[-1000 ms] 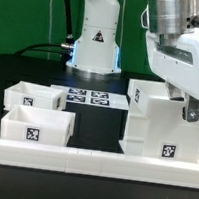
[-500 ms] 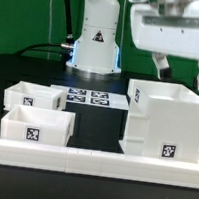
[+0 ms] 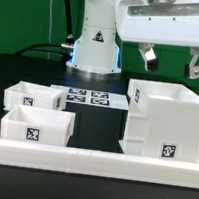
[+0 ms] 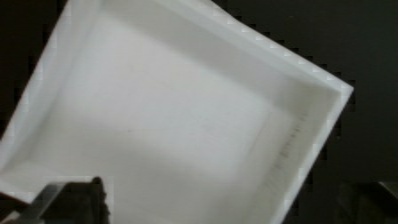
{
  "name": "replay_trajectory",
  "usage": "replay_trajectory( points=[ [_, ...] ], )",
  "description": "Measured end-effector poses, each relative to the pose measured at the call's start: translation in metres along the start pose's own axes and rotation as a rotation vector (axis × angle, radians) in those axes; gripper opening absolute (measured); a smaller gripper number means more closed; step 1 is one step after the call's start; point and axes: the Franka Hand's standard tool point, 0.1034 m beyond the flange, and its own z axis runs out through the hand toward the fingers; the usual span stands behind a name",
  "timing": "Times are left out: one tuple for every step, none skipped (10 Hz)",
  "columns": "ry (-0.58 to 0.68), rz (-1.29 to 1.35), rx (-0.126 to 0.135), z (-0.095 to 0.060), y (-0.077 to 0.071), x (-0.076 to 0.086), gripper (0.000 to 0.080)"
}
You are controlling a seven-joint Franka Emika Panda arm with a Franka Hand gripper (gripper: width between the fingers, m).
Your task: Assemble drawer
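While hovering over the drawer shell (image 3: 167,124) with the gripper (image 3: 172,68) spread wide, holds nothing. On the exterior view's left of the shell, apart from it: front tray (image 3: 35,128), rear tray (image 3: 35,96), both open side up.

Bright even light, glaring whites, wrist view soft, perhaps defocused

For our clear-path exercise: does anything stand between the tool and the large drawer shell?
Nothing visible does. The open tool hangs above the shell with only air between; the nearer tray sits off to the exterior view's left.
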Motion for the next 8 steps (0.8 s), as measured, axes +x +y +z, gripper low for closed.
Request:
replay_trajectory(
  points=[
    [0.0, -0.09, -0.022, 0.001, 0.014, 0.008, 0.0649],
    [0.006, -0.161, -0.034, 0.001, 0.033, 0.021, 0.0649],
    [0.014, -0.191, -0.041, -0.001, 0.052, 0.035, 0.0649],
    [0.014, -0.195, -0.038, -0.003, 0.063, 0.047, 0.0649],
    [0.014, -0.184, -0.028, -0.004, 0.066, 0.053, 0.0649],
    [0.013, -0.193, -0.029, -0.003, 0.063, 0.05, 0.0649],
    [0.012, -0.194, -0.03, -0.002, 0.062, 0.049, 0.0649],
    [0.012, -0.193, -0.03, -0.002, 0.063, 0.05, 0.0649]
  ],
)
